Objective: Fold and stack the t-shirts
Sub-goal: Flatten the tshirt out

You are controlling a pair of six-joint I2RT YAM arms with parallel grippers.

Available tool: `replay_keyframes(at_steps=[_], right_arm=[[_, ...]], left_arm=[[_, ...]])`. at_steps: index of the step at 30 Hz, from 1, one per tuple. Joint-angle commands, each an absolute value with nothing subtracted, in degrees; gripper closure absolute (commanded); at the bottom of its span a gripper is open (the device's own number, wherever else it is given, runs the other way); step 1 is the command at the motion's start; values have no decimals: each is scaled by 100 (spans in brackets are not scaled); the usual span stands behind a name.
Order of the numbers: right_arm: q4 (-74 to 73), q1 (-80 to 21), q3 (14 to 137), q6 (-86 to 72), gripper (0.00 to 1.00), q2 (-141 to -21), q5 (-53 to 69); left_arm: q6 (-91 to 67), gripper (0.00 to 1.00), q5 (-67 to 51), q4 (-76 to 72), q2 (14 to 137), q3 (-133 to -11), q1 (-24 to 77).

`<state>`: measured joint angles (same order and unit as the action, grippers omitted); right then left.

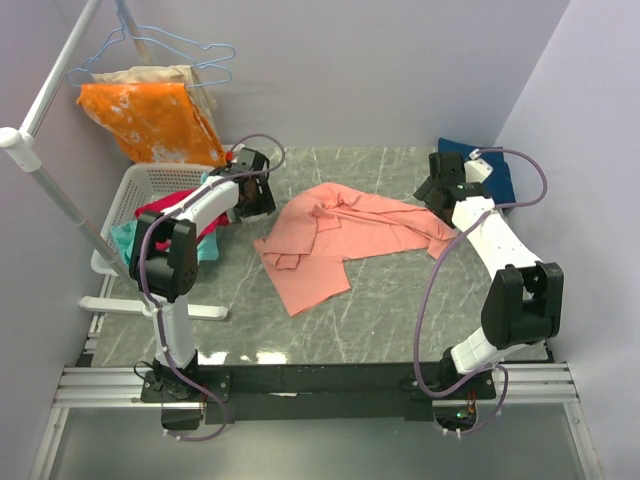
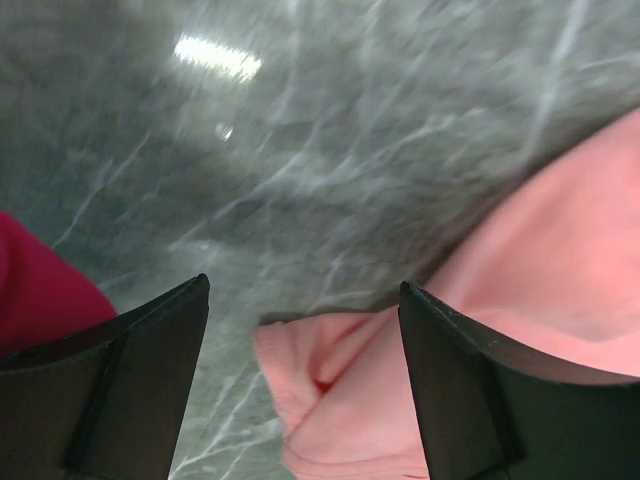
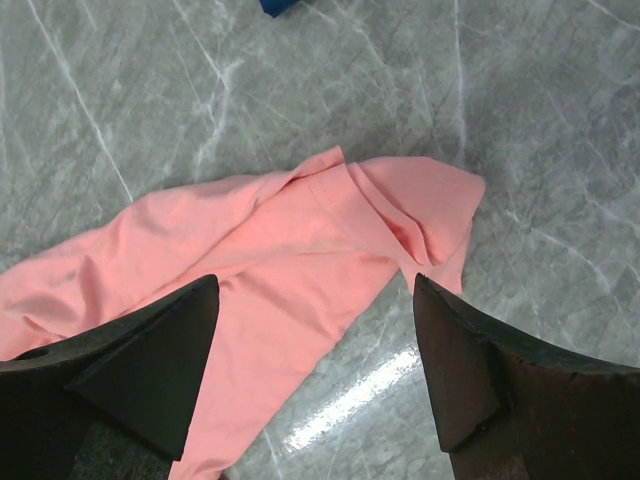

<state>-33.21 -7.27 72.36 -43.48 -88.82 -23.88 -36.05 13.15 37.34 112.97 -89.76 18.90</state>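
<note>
The salmon-pink t-shirt [image 1: 345, 235] lies crumpled in the middle of the marble table; it also shows in the left wrist view [image 2: 520, 300] and in the right wrist view [image 3: 280, 250]. The dark navy t-shirt [image 1: 485, 165] lies folded at the back right, with a blue corner in the right wrist view [image 3: 280, 6]. My left gripper [image 1: 256, 195] is open and empty above the shirt's left edge [image 2: 305, 290]. My right gripper [image 1: 440, 190] is open and empty above the shirt's right sleeve [image 3: 315, 285].
A white laundry basket [image 1: 135, 195] at the left holds a magenta-red garment [image 1: 165, 210] and a teal cloth [image 1: 125, 235]. An orange white-blotched cloth [image 1: 150, 120] hangs on a hanger from a white rail [image 1: 50, 180]. Walls stand close on both sides.
</note>
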Motion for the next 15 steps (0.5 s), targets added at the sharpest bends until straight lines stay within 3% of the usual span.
replay_keyframes(at_steps=[1, 15], right_arm=[[-3208, -756, 7602, -4228, 16, -8921, -2408], [-3252, -738, 7787, -4148, 16, -9061, -2373]], left_arm=[[-3858, 18, 1248, 3753, 11109, -8737, 1802], [-4211, 17, 1969, 4026, 10926, -8113, 932]])
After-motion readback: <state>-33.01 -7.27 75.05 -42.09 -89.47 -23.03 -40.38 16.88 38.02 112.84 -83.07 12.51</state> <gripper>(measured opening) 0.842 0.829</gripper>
